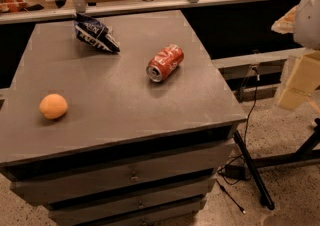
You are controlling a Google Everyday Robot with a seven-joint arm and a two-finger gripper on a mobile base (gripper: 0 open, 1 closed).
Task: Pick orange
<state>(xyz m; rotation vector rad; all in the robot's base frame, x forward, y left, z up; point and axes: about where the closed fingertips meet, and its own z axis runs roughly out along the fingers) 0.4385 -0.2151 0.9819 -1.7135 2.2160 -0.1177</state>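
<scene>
The orange (53,106) is a small round pale-orange fruit lying on the grey cabinet top (115,95), near its left front edge. My gripper (299,82) shows as pale tan blocks under a white arm part at the far right edge of the camera view. It is off the cabinet, well to the right of the orange and far from it. It holds nothing that I can see.
A red soda can (165,63) lies on its side at the middle right of the top. A dark blue chip bag (96,33) lies at the back left. The cabinet has drawers (130,175) in front. Cables and a black stand leg (252,170) lie on the floor at the right.
</scene>
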